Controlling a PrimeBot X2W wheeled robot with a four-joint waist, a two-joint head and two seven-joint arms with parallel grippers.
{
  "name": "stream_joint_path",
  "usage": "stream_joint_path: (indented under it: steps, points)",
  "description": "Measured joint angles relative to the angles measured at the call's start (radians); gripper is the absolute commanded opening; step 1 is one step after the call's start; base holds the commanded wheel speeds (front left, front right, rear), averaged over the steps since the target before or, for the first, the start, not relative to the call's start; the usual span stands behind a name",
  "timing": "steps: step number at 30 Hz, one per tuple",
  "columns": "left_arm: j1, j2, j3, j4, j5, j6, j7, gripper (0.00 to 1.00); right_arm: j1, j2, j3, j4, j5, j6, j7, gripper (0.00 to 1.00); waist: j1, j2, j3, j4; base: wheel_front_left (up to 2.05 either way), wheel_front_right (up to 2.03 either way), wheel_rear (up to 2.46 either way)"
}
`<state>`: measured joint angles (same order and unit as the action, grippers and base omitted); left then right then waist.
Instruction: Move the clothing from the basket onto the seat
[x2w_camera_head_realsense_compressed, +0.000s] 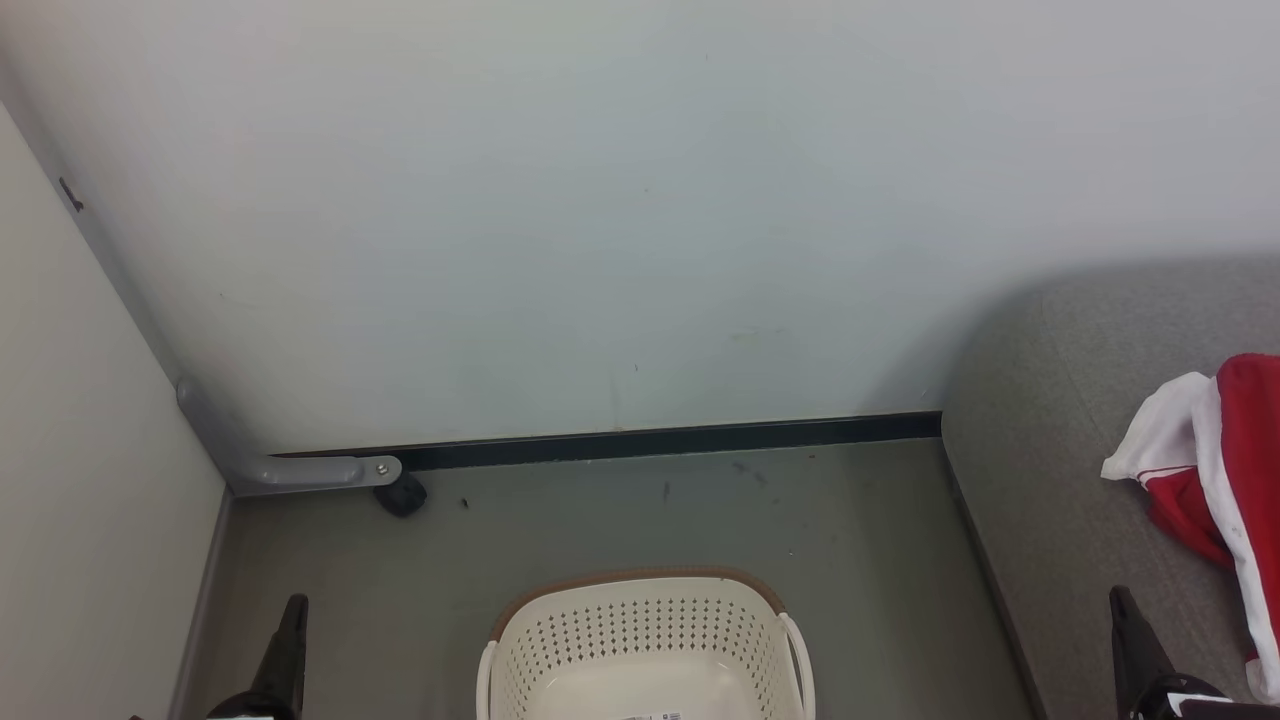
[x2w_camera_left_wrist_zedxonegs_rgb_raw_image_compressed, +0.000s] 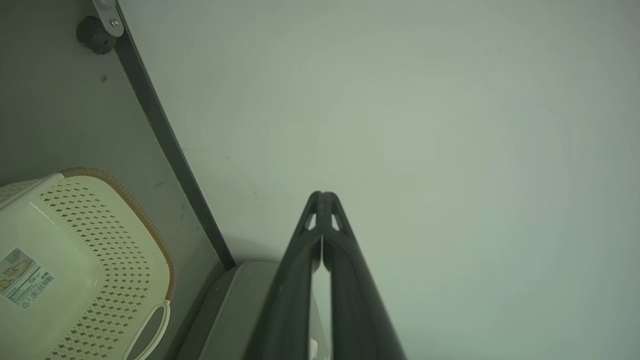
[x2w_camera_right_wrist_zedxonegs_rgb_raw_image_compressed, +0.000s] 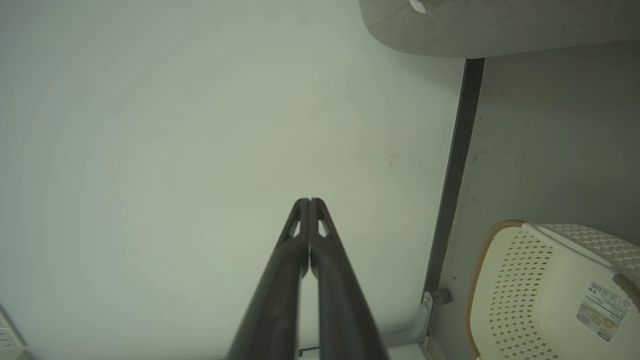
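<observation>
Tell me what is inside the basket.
Inside the basket a bare cream floor shows, with one barcode label stuck on it. The red clothing lies on the seat. The basket's near end runs out of frame, so that part is unchecked.

Tight together and empty, left jaws and right jaws, dark fingertips (x2w_camera_head_realsense_compressed: 295, 610) upward.

basket (x2w_camera_head_realsense_compressed: 640, 628) mouth unobstructed, wall (x2w_camera_head_realsense_compressed: 640, 220) behind
</observation>
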<state>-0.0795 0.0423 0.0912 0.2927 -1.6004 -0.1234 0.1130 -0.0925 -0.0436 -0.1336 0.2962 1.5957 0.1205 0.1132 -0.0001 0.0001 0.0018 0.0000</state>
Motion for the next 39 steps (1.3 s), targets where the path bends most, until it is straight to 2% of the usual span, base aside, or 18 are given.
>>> stream_joint_path:
  steps: [39]
  points:
    - [0.000,0.000,0.000,0.001,0.000,0.000,0.000,0.00,0.000,0.000,0.000,0.000,0.000,0.000,0.000,0.00,0.0002,0.0000,0.000,0.000,0.00,0.00,0.00]
